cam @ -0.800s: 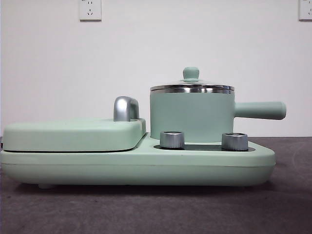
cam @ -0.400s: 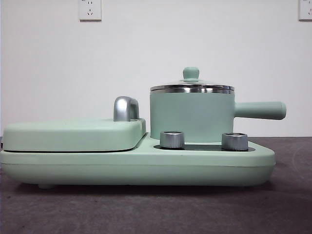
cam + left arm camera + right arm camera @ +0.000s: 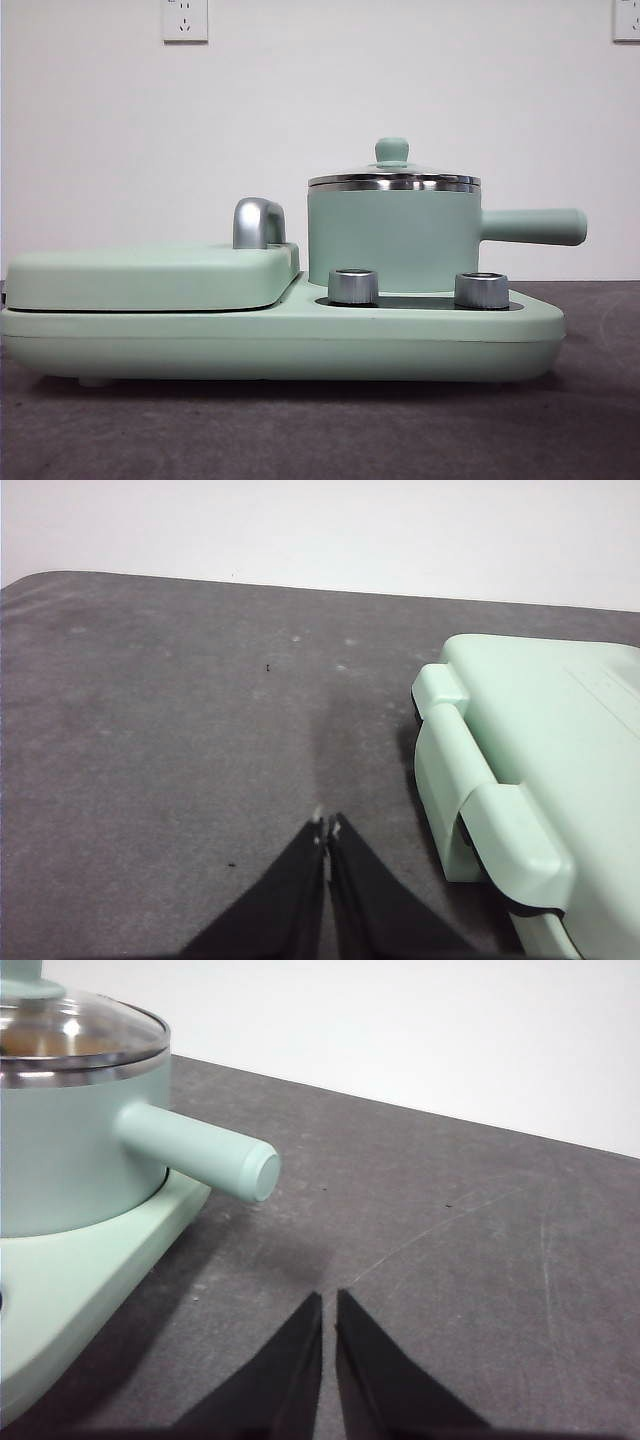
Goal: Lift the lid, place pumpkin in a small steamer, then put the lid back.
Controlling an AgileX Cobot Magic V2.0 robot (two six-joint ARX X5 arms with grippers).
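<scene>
The small steamer [image 3: 392, 238], a mint-green pot with a long side handle [image 3: 532, 226], stands on the right part of a mint-green cooker base [image 3: 280, 340]. The glass lid [image 3: 393, 178] with its mint-green knob [image 3: 391, 151] sits on the pot. The pot [image 3: 70, 1150] and the lid [image 3: 75, 1035] also show in the right wrist view. The pumpkin is out of view. My left gripper [image 3: 327, 830] is shut and empty over bare table beside the cooker's end [image 3: 520, 780]. My right gripper [image 3: 329, 1305] is shut and empty over the table, past the tip of the pot's handle [image 3: 200, 1150].
A wide flat mint-green cover [image 3: 150, 275] with a chrome handle [image 3: 258, 222] lies on the left part of the cooker. Two steel dials [image 3: 353, 286] stand in front of the pot. The table has a dark grey cloth [image 3: 300, 430]. A white wall stands behind.
</scene>
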